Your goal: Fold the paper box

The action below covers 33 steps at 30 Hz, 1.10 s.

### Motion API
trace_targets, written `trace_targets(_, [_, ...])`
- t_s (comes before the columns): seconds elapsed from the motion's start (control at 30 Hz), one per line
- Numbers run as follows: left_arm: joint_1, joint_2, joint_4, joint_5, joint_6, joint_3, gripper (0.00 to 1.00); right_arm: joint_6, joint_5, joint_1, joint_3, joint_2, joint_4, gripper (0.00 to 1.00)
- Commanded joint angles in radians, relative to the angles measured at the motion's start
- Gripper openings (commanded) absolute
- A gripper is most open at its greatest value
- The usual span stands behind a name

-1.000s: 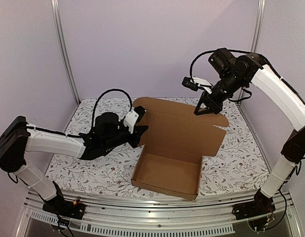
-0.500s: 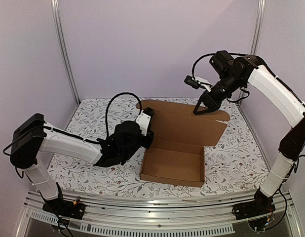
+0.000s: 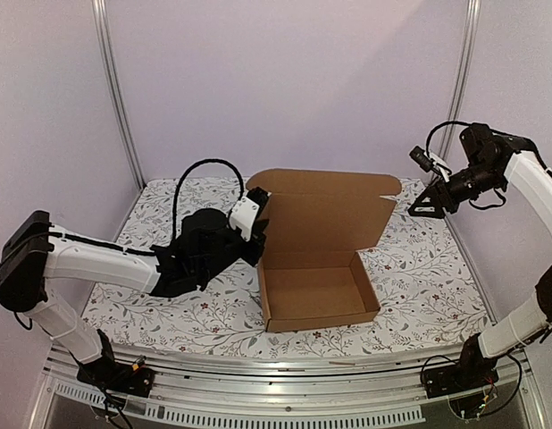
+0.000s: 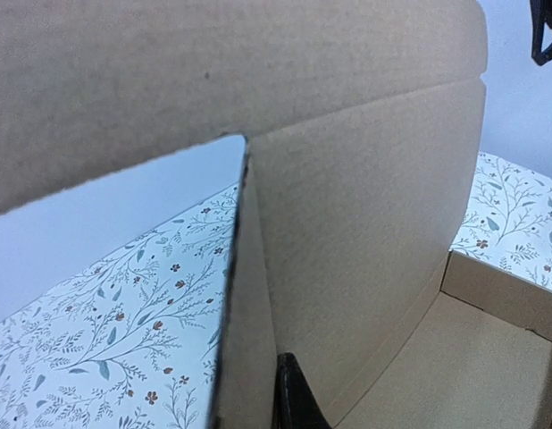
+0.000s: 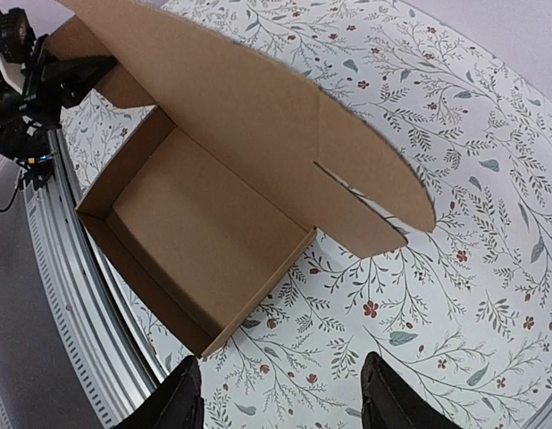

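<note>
The paper box [image 3: 316,290] sits on the floral mat [image 3: 419,286], tray open, lid standing up at its back. The left gripper [image 3: 257,236] is pinched tight on the flap at the box's left rear corner. The right gripper [image 5: 280,402] hangs well off to the box's right, jaws spread, holding nothing.

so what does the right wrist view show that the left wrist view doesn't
Only the right wrist view: the whole paper box from above, its tray open, a rounded lid tab with a slit, the table's metal rail, the left gripper at the box's far end, and the right gripper open above the floral cloth. Only the left wrist view: a side flap edge-on, with one dark finger beside it. Both: the box's cardboard and that cloth.
</note>
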State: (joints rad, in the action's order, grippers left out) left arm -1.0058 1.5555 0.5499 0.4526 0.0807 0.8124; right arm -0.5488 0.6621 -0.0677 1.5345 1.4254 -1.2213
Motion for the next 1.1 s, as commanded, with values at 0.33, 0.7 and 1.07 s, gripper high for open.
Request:
trace_targets(0.33, [0.117, -0.09, -0.005, -0.137, -0.103, -0.073, 0.06, -0.097, 0.218, -0.019, -0.267, 0.073, 0.623, 0.7])
trace_targets(0.7, [0.151, -0.07, 0.014, -0.143, -0.145, -0.07, 0.06, 0.075, 0.213, -0.094, -0.228, 0.284, 0.87, 0.61])
trace_targets(1.07, [0.079, 0.069, 0.02, 0.103, -0.25, 0.054, 0.06, 0.446, -0.146, -0.249, -0.371, 0.146, 1.051, 0.02])
